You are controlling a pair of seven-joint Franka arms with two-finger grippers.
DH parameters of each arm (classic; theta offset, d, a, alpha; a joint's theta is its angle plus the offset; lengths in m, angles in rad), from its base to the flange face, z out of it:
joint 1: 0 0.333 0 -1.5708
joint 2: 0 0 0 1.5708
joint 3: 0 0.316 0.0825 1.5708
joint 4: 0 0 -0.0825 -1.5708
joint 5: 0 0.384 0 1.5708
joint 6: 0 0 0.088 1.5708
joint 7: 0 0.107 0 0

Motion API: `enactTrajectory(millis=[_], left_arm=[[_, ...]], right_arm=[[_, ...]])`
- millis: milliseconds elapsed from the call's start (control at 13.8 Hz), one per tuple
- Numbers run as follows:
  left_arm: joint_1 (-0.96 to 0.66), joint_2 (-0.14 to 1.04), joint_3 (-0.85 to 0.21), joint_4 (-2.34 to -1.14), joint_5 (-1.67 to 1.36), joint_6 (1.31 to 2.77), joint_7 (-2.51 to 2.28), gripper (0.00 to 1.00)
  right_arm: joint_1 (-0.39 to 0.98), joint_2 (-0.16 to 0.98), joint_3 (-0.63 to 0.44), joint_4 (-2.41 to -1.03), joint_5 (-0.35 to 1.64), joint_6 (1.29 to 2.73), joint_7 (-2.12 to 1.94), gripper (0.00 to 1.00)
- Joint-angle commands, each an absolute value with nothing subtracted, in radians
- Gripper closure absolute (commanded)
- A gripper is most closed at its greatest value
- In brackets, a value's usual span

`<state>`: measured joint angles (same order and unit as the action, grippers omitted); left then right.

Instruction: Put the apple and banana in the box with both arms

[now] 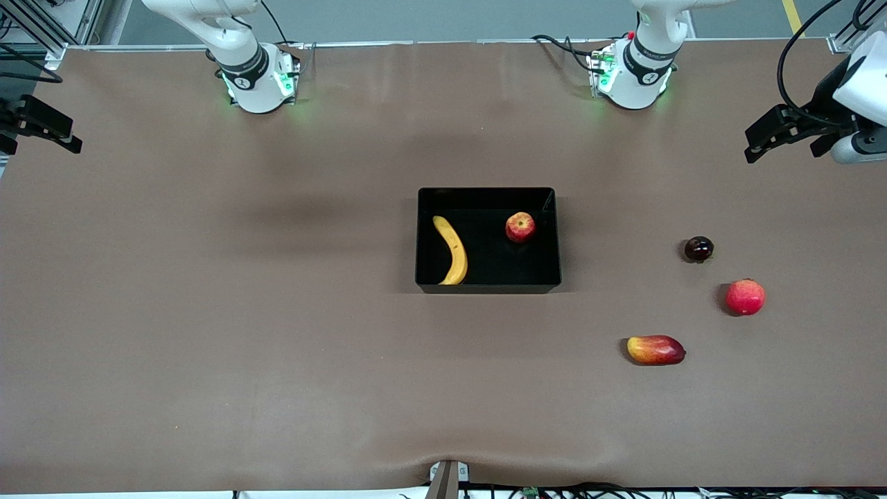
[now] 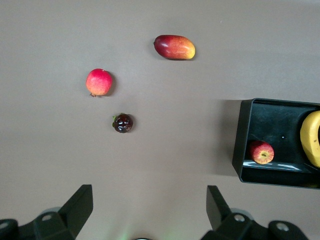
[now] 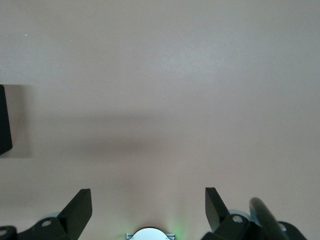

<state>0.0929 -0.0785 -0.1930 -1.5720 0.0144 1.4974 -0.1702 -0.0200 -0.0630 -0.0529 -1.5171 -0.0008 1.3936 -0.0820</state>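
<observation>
The black box point(image 1: 488, 285) lies in the middle of the table. The yellow banana point(image 1: 452, 250) lies inside it toward the right arm's end. The small red and yellow apple point(image 1: 520, 226) also rests inside, toward the left arm's end. The left wrist view shows the box point(image 2: 239, 140) with the apple point(image 2: 261, 152) and part of the banana point(image 2: 312, 137) in it. My left gripper point(image 1: 755, 142) point(image 2: 149, 200) hangs open and empty over the table's left arm end. My right gripper point(image 1: 66, 135) point(image 3: 147, 200) hangs open and empty over the right arm's end, where only a corner of the box point(image 3: 2, 120) shows.
Three loose fruits lie on the table toward the left arm's end. They are a dark round fruit point(image 1: 698, 249) point(image 2: 123, 123), a pink-red round fruit point(image 1: 745, 296) point(image 2: 99, 82) and a red-yellow mango-like fruit point(image 1: 655, 350) point(image 2: 174, 47) nearest the front camera.
</observation>
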Motion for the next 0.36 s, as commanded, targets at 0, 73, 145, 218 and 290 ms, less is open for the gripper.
enactTrajectory(millis=[0,73,145,218,290], left_arm=[[0.095,-0.068,-0.195,-1.552,0.015,1.485,-0.15,0.0],[0.092,-0.066,-0.195,-1.552,0.017,1.485,-0.152,0.0],[0.091,-0.066,-0.195,-1.552,0.017,1.485,-0.152,0.0],[0.091,-0.071,-0.198,-1.558,0.015,1.485,-0.153,0.0],[0.089,-0.071,-0.198,-1.557,0.015,1.485,-0.153,0.0]], right_arm=[[-0.048,-0.08,-0.038,-1.531,0.014,1.396,-0.077,0.0],[-0.048,-0.08,-0.038,-1.531,0.014,1.396,-0.077,0.0],[-0.049,-0.08,-0.04,-1.532,0.014,1.394,-0.077,0.0],[-0.054,-0.08,-0.04,-1.532,0.014,1.394,-0.077,0.0],[-0.057,-0.078,-0.04,-1.532,0.014,1.396,-0.077,0.0]])
